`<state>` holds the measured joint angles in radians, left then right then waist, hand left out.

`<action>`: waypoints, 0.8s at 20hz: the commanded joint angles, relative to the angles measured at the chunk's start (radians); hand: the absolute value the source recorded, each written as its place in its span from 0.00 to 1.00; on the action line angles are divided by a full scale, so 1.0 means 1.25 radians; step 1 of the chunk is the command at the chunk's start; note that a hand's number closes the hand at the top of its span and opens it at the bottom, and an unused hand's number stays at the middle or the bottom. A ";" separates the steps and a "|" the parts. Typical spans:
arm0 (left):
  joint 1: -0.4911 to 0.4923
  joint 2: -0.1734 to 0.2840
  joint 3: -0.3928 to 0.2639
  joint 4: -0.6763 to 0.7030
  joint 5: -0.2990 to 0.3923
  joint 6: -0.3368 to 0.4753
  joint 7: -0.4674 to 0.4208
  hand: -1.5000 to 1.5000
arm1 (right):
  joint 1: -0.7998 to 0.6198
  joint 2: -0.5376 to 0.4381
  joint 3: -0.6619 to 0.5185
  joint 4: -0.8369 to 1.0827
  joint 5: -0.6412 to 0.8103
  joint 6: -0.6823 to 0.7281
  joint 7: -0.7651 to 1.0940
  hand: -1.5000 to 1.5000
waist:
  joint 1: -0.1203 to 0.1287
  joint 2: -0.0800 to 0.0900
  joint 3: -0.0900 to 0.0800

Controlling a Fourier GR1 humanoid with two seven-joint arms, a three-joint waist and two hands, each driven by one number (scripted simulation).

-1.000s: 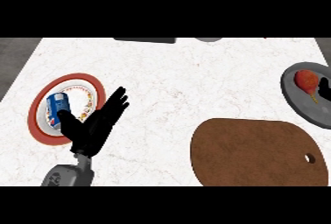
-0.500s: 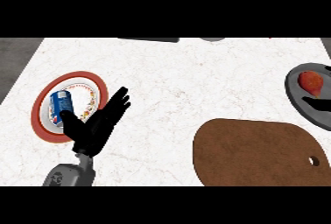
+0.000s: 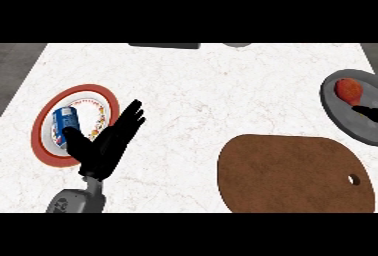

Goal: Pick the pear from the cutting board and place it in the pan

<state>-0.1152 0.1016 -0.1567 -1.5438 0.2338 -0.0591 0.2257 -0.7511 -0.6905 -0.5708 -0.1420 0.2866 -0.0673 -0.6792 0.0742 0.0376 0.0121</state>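
Right hand still over pan; rounded pear in pan.

Counter: white stone look with faint grey veining, smooth, matt.
Cutting board: brown, wood-like, even matt face.
Pan: dull grey, metal-like, matt.
Pear: reddish-orange skin, smooth, slight sheen.
Plate: white ceramic look, red rim, printed pattern.
Can: blue printed label, smooth.
Left hand: matt black; forearm grey, smooth.
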 commanded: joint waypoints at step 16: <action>0.037 0.002 0.013 0.006 0.003 -0.006 -0.024 0.50 | 0.167 -0.178 -0.017 0.009 -0.031 0.507 -0.126 0.00 | -0.028 -0.008 0.000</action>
<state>-0.0782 0.1045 -0.1449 -1.5620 0.2351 -0.0561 0.2146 -0.5707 -0.8722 -0.5914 -0.1248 0.2518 0.4234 -0.7660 0.0476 0.0298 0.0137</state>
